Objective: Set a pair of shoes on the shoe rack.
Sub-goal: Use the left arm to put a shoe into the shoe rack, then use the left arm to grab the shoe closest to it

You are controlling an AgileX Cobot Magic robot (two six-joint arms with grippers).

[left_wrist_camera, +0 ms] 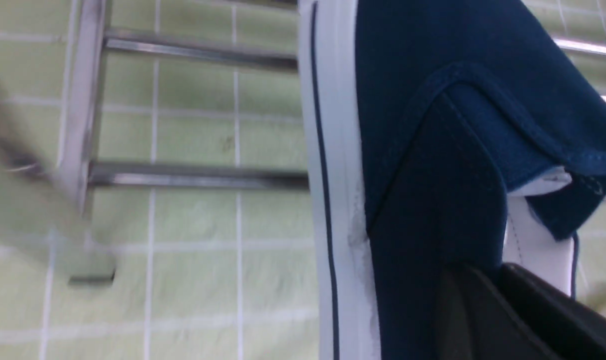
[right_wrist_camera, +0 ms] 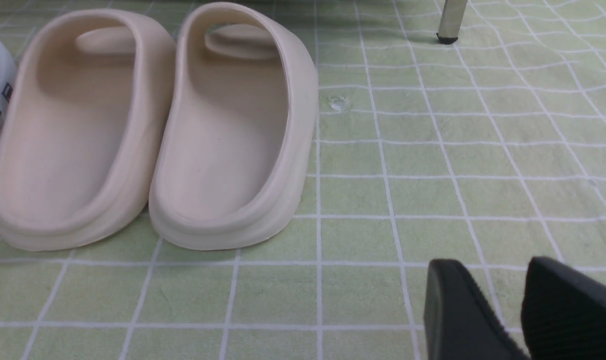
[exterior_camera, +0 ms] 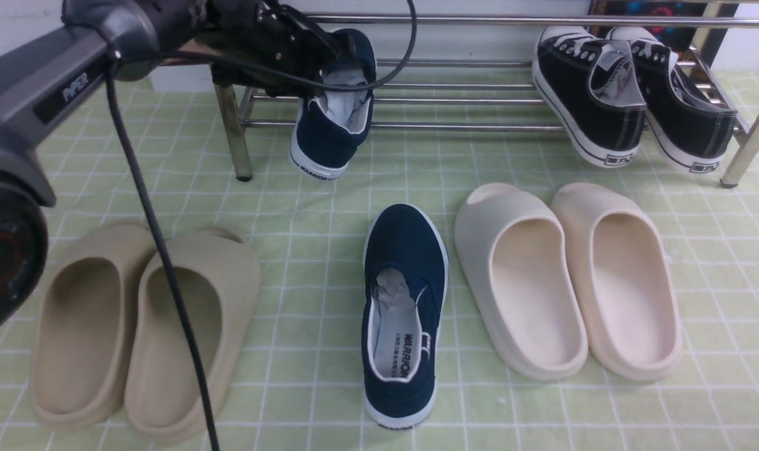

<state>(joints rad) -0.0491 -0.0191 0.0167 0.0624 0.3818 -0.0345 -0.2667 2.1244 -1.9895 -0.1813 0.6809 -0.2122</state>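
One navy shoe [exterior_camera: 332, 125] hangs heel-down at the left end of the shoe rack [exterior_camera: 467, 127], its "WARRIOR" heel in front of the lowest bar. My left gripper [exterior_camera: 329, 56] is shut on the side wall of its opening. In the left wrist view the same shoe [left_wrist_camera: 423, 100] takes up the centre and right of the frame, with the left gripper [left_wrist_camera: 498, 277] clamped on the navy canvas and the rack bars [left_wrist_camera: 198, 177] running behind the white sole. The second navy shoe [exterior_camera: 404, 313] lies flat on the mat, toe towards the rack. My right gripper [right_wrist_camera: 488, 280] hovers low over the mat, open and empty.
Black lace-up sneakers [exterior_camera: 630, 94] lean on the rack's right end. Cream slides [exterior_camera: 567, 275] lie right of the floor shoe; they also show in the right wrist view as cream slides [right_wrist_camera: 148, 135]. Beige slides [exterior_camera: 141, 326] lie on the left. A black cable [exterior_camera: 160, 250] hangs from the left arm.
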